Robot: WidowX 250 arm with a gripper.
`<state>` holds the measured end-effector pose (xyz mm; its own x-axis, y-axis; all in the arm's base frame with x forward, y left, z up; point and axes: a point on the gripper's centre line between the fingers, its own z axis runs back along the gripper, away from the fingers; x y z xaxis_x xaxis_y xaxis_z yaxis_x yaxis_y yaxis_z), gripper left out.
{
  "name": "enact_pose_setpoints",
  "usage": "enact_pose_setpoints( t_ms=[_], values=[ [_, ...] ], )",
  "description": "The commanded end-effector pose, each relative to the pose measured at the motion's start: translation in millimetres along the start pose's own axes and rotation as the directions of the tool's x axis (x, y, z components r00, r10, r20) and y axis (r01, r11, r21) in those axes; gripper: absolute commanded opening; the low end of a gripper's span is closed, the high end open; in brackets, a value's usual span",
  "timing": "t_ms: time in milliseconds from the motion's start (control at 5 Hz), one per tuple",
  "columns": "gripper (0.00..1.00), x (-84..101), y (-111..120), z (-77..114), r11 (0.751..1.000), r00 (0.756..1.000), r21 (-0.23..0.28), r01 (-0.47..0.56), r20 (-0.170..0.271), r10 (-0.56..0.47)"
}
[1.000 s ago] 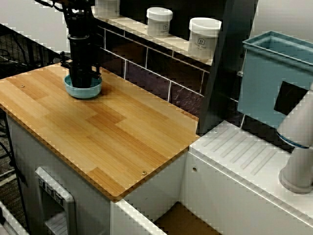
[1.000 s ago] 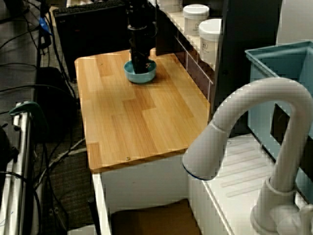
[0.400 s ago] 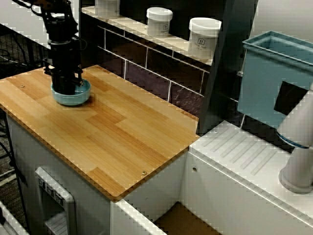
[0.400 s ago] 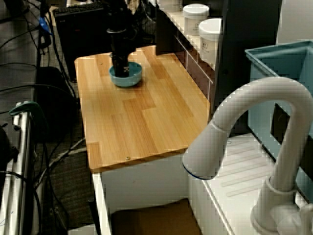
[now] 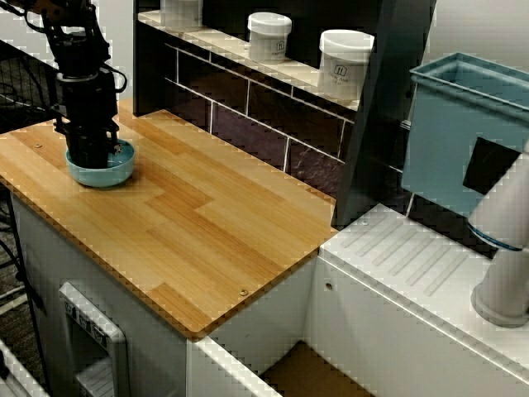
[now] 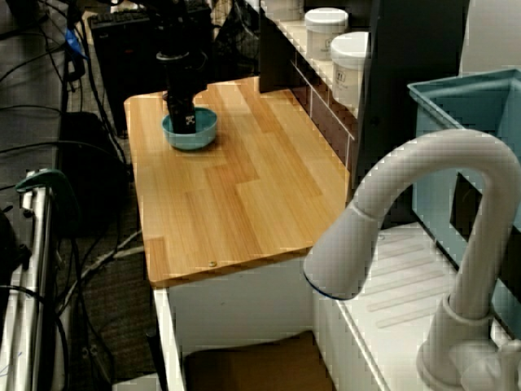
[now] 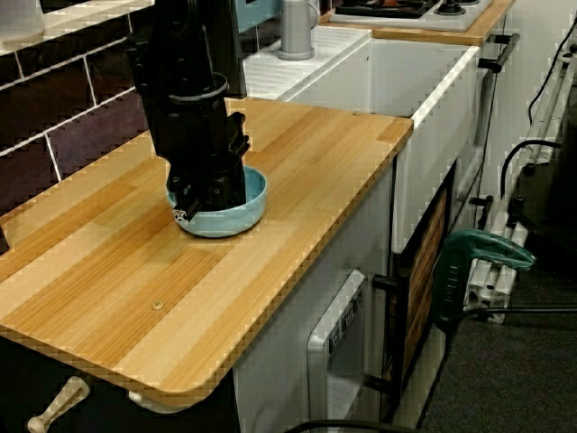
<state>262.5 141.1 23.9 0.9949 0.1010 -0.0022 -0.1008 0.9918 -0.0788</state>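
The claw (image 7: pixel 204 202) is seen lowered into the teal bowl (image 7: pixel 243 204), fingers apparently closed inside it. The bowl is seated flat on the worktop (image 7: pixel 306 216), at the end well away from the sink (image 7: pixel 424 99); it is not lifted.

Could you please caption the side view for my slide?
Black hand standing in a light-blue bowl on the wooden counter.
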Motion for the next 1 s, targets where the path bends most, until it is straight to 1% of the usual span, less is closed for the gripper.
enact_pose_setpoints(
  t_ms=[0, 200, 400, 800],
  values=[
    [0.00, -26.4, 2.4, 3.6, 1.000, 1.000, -0.009, -0.007, 0.007, 0.007],
    [0.00, -32.1, -4.4, 1.9, 1.000, 1.000, -0.006, 0.002, 0.009, -0.002],
    [0.00, -27.8, -19.5, -3.7, 1.000, 1.000, 0.014, 0.006, 0.019, -0.007],
    [0.00, -16.4, -50.3, 0.7, 1.000, 0.999, 0.004, 0.016, 0.037, -0.016]
  ],
)
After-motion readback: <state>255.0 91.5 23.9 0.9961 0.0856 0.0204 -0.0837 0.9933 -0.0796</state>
